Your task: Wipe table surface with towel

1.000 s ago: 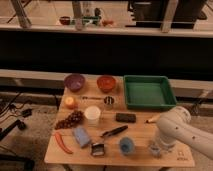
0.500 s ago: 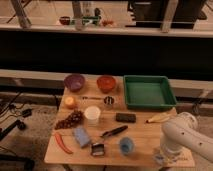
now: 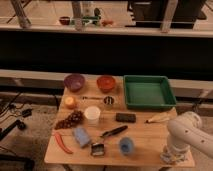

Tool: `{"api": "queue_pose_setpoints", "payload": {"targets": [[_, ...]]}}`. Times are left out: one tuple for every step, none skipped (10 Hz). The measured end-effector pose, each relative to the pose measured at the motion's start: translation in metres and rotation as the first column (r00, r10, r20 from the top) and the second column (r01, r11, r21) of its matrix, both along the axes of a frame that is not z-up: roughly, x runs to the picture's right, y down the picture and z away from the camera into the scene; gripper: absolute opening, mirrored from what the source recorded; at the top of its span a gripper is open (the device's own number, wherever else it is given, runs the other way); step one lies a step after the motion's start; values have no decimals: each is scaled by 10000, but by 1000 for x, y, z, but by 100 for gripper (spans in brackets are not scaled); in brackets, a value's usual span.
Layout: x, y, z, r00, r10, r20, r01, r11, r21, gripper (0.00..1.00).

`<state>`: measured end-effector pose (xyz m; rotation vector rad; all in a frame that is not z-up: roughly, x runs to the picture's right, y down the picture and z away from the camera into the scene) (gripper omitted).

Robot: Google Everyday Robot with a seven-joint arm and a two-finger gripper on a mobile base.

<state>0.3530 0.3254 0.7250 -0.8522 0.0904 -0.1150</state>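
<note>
A dim room, a dark counter along the back wall, and in front of it a wooden table (image 3: pixel 145 142) crowded with odds and ends. At the far edge sit a purple bowl (image 3: pixel 74 81) and an orange bowl (image 3: pixel 106 82); the far right corner holds a green tray (image 3: pixel 148 92). Toward the near left corner lie a red chili (image 3: pixel 62 142) and a blue sponge (image 3: pixel 81 135), with a white cup (image 3: pixel 92 114) mid-table.

The gripper (image 3: pixel 173 156) is down at the near right corner, at the end of the white arm (image 3: pixel 187 131) — whether its fingers are apart or together I cannot tell. A towel is under the gripper at that corner.

It looks like the opening of the wipe. Next comes a sweep along the near edge, minding the blue cup (image 3: pixel 126 145) and the brush (image 3: pixel 113 132).
</note>
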Motion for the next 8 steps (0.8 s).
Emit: {"api": "queue_pose_setpoints", "payload": {"targets": [[9, -14, 10, 9997, 4, -243, 1, 9998, 188, 3], [14, -22, 16, 9992, 25, -394, -13, 9995, 312, 3], [19, -30, 23, 9985, 46, -537, -23, 9991, 431, 3], [21, -37, 30, 9980, 49, -629, -16, 9986, 535, 3], [17, -38, 35, 9982, 59, -601, -26, 9985, 556, 3], [6, -39, 40, 9989, 47, -473, -21, 9984, 565, 3], [-5, -39, 43, 9995, 31, -319, -12, 9982, 601, 3], [-25, -38, 46, 10000, -50, -56, 53, 9983, 580, 3]]}}
